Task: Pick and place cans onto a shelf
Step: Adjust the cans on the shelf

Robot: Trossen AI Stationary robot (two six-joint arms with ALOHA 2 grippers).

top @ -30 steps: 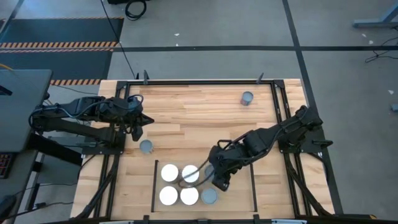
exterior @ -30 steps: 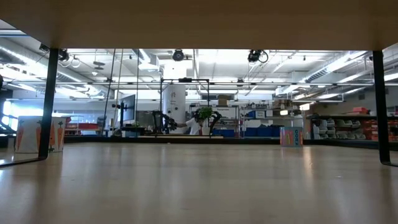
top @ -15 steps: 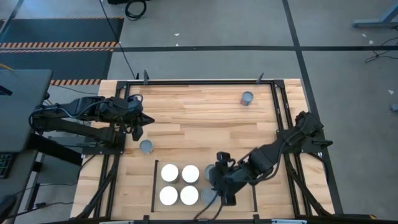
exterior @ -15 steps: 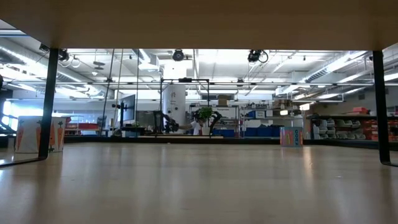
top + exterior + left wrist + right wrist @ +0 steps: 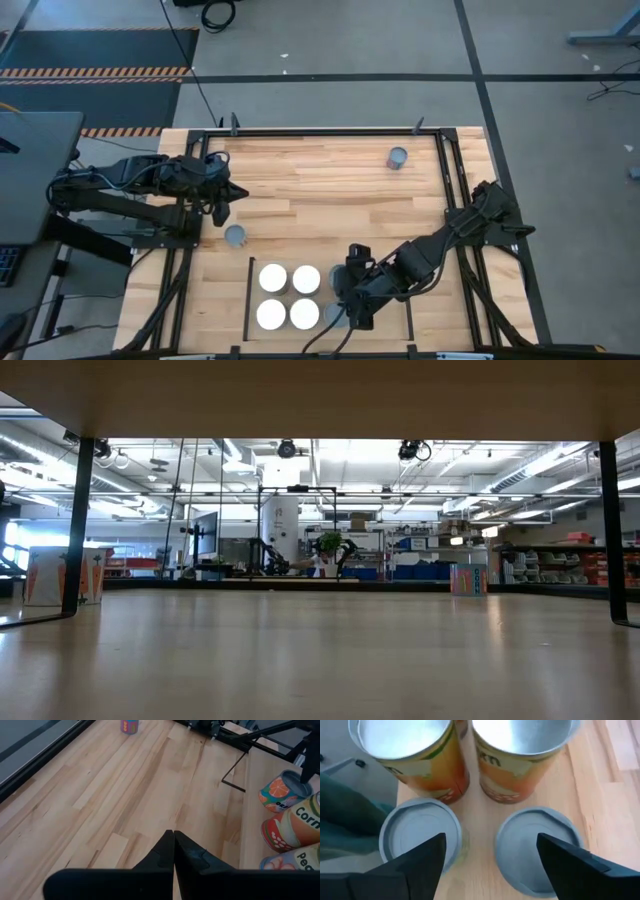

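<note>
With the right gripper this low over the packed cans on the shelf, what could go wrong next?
The right gripper, open, hangs right over two grey-topped cans standing close to two taller cans; a finger could clip one and topple or shove its neighbours. The left gripper waits, shut.

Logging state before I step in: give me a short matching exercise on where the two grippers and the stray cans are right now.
Things:
1. left gripper
2. right gripper
3. far grey-topped can
4. four white-topped cans

States:
A. alone near the table's far edge
B. open above two grey lids on the shelf
C. shut, at the table's left side
D. grouped in a square on the shelf

Pairs: 1-C, 2-B, 3-A, 4-D
</note>
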